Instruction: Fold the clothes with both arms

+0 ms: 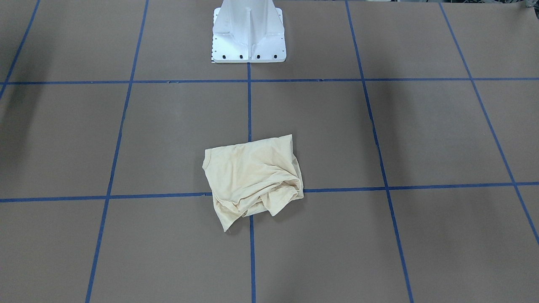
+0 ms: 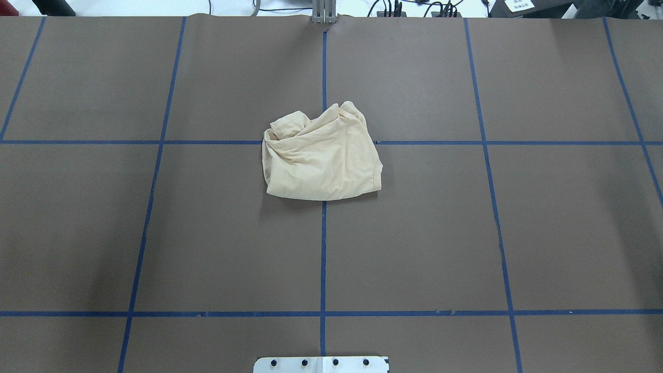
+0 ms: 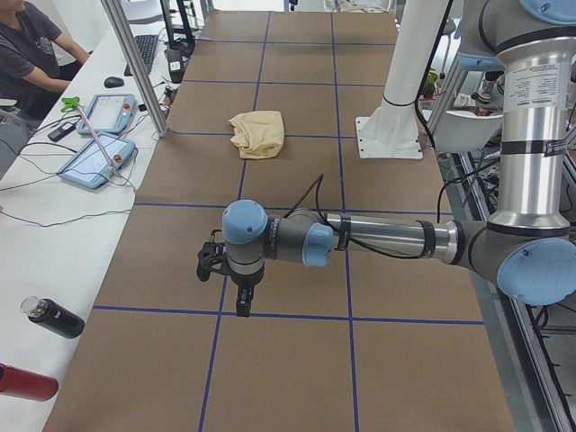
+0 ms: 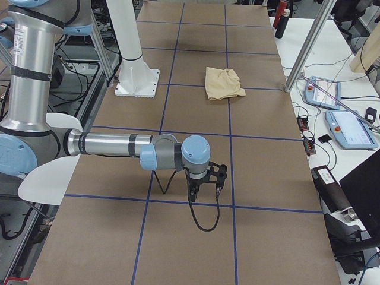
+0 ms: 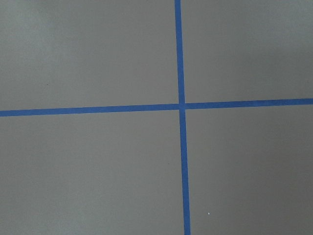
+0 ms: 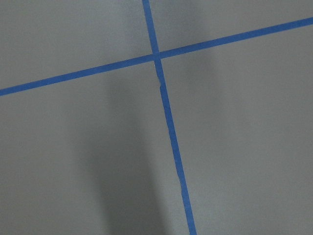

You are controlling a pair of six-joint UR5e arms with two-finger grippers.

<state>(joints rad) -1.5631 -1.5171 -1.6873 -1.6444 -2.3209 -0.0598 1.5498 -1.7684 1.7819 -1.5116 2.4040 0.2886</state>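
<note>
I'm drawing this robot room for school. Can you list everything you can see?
shirt: one, pale cream-yellow, crumpled at the table's middle.
table: one, brown with blue tape lines.
pedestal base: one, white, at the robot's edge of the table.
screen pendants: two, blue-grey, on the white side bench.
black bottle: one, standing on that bench.
red bottle: one, beside the black one.
person: one, dark shirt, seated at the bench.
left arm: one, silver-grey with light-blue joints, away from the shirt.
right arm: one, same colours, at the table's other end.
left gripper: one, black, pointing down.
right gripper: one, black, pointing down.
</note>
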